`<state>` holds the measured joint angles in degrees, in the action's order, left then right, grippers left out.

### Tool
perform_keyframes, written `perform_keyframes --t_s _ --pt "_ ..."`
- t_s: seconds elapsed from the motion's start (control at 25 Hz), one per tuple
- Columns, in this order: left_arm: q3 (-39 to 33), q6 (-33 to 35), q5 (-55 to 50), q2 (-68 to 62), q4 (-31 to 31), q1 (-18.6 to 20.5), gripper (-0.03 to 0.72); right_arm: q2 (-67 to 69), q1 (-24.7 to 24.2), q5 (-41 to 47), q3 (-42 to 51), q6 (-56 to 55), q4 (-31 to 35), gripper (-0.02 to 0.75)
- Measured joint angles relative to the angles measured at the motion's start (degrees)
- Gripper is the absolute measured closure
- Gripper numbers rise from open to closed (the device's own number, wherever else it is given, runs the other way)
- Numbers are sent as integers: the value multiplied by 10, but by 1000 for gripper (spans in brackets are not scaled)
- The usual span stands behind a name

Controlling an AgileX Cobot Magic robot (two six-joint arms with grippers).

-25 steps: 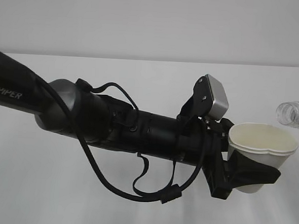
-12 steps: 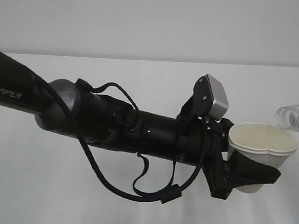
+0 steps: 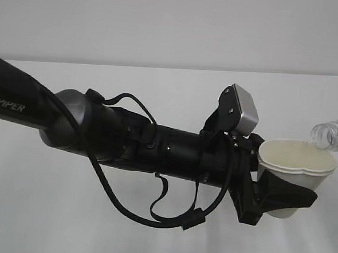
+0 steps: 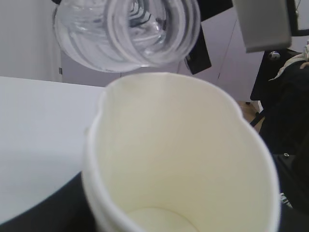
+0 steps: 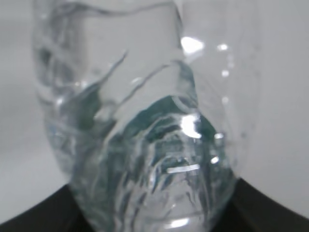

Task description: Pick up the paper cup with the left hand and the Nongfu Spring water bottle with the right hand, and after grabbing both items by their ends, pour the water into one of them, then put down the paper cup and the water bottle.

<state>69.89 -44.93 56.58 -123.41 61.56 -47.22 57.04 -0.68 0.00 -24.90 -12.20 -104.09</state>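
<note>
Left hand (image 3: 279, 193) reaches right, arm near level, jaws clamped.

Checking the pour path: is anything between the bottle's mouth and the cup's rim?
Nothing: the exterior view shows the bottle mouth right at the paper cup rim.

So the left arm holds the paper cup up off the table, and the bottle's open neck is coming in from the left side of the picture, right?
Not quite: in the exterior view the bottle comes in from the right edge, its open neck at the rim of the paper cup. The left arm does hold the cup up.
</note>
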Motion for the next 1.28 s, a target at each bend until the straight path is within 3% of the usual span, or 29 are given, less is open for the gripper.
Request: perform_keyframes --t_s 1.28 --pt "0 0 -1 0 6 -4 259 0 0 18 0 0 -7 335"
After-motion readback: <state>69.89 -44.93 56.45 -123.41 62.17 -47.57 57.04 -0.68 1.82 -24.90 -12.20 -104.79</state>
